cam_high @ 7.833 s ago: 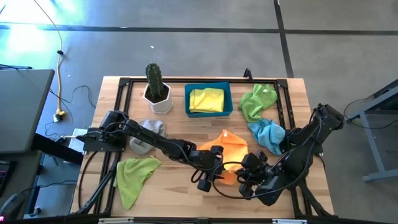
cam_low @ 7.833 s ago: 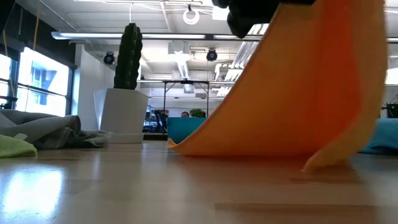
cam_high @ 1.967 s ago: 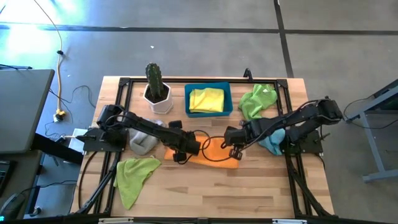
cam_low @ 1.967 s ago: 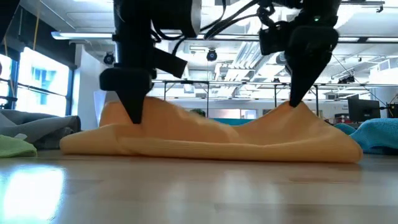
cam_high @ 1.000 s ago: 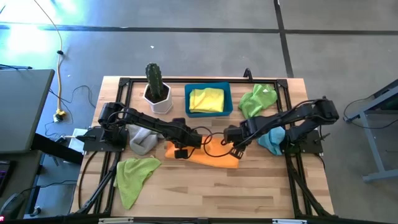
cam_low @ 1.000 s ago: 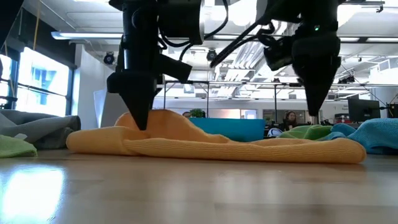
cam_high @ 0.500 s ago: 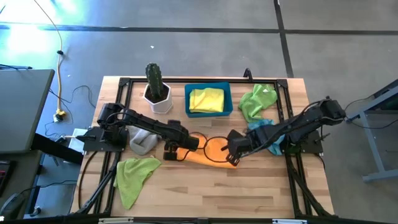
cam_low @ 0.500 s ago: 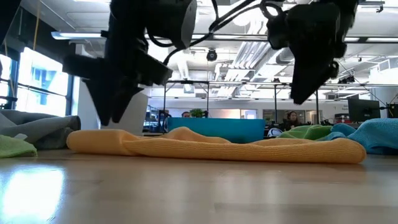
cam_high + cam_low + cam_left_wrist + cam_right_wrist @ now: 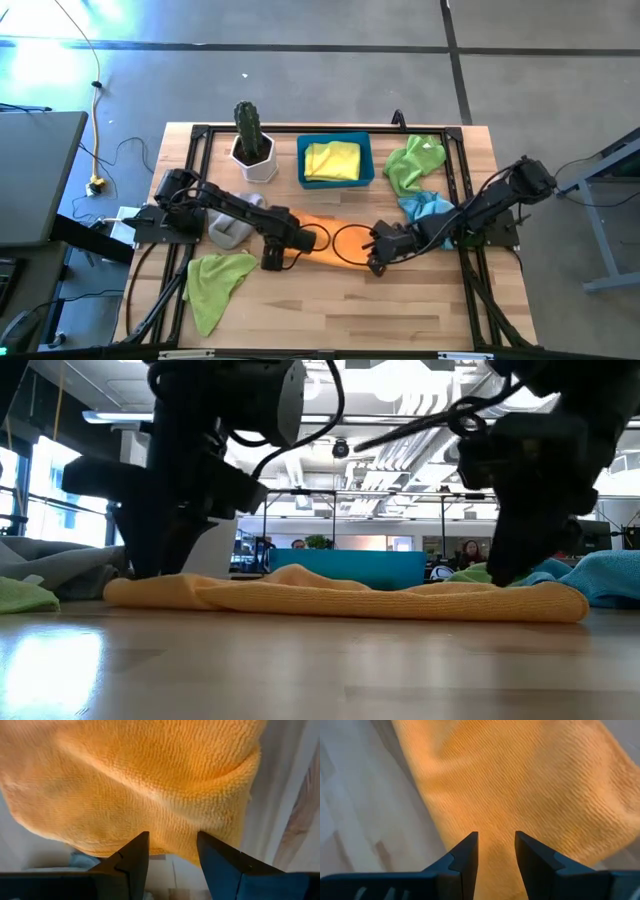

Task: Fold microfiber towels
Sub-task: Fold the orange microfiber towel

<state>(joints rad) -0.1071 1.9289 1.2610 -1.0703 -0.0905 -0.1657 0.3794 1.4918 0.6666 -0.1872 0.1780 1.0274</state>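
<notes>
The orange towel (image 9: 335,243) lies folded mid-tabletop (image 9: 400,300). Left gripper (image 9: 271,260) and right gripper (image 9: 376,264) hover at its ends, jaws parted and empty — grip both corners evenly, then fold without bunching.

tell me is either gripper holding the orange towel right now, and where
Neither. Left gripper and right gripper both stand open over the folded orange towel, one at each end; it lies flat on the table.

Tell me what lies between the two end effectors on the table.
In the high view, the orange towel lies flat between the left end effector and the right end effector, with black cable loops over it.
</notes>
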